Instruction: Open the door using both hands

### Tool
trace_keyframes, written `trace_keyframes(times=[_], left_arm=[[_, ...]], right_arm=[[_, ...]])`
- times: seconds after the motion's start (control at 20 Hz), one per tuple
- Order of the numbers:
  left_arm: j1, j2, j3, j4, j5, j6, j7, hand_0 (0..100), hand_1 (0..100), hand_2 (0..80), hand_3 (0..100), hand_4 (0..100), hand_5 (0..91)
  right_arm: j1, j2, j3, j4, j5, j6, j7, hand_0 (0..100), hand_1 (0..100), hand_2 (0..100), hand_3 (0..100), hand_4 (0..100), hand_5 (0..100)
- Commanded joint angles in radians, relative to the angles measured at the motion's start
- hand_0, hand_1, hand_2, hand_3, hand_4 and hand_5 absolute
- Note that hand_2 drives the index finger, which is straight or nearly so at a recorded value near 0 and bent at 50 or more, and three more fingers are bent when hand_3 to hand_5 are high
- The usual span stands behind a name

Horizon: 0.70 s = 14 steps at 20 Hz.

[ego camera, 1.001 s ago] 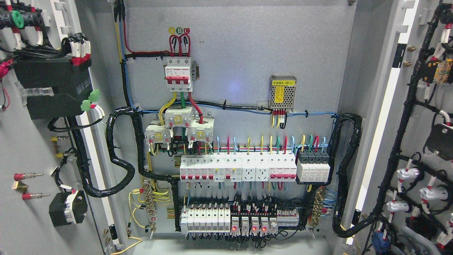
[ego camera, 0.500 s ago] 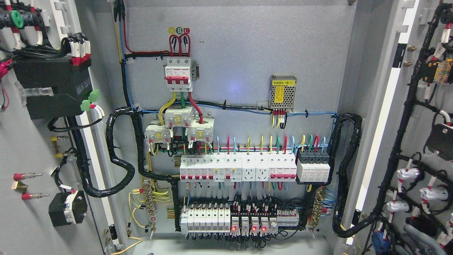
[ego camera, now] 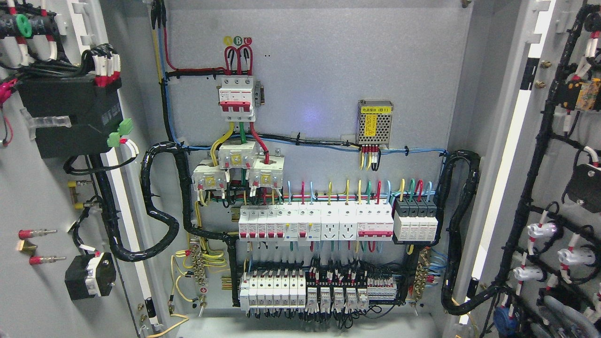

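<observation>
Clearly doors: left door point(ego camera: 42, 188) and right door point(ego camera: 563, 164) swung wide, baring the breakers point(ego camera: 314, 225).
Hands: neither in frame; fingers' state unknowable.

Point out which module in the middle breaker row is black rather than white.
The black four-pole block at the row's right end, beside the black cable loom. Every other module in that row, such as the two white socket units, is white.

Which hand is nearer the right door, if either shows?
Right, probably. What looks like the right hand, a cropped grey rounded shape at the lower right corner, sits in front of the right door. The left hand is out of view, so its distance is unknown.
</observation>
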Motion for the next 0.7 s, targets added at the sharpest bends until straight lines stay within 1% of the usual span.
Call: trace_keyframes(times=[0.0, 0.1, 0.3, 0.4, 0.65], left_arm=[[0.006, 0.006, 0.069, 0.003, 0.032, -0.001, 0.0, 0, 0, 0.0, 0, 0, 0.0], [0.006, 0.018, 0.087, 0.003, 0.06, -0.001, 0.0, 0, 0, 0.0, 0, 0, 0.0], [0.013, 0.035, 0.121, 0.005, 0.097, -0.001, 0.0, 0, 0, 0.0, 0, 0, 0.0], [0.015, 0.046, 0.136, 0.006, 0.117, -0.001, 0.0, 0, 0, 0.0, 0, 0, 0.0], [0.036, 0.069, 0.187, 0.009, 0.169, -0.001, 0.0, 0, 0, 0.0, 0, 0, 0.0]], right_arm=[[0.0, -0.009, -0.022, 0.031, -0.023, 0.0, -0.002, 0, 0, 0, 0, 0, 0], [0.0, -0.011, -0.033, 0.037, -0.024, 0.0, -0.002, 0, 0, 0, 0, 0, 0], [0.0, -0.026, -0.053, 0.04, -0.072, 0.001, -0.002, 0, 0, 0, 0, 0, 0], [0.002, -0.024, -0.065, 0.04, -0.08, 0.001, -0.002, 0, 0, 0, 0, 0, 0], [0.009, -0.021, -0.068, 0.042, -0.081, -0.003, 0.0, 0, 0, 0, 0, 0, 0]])
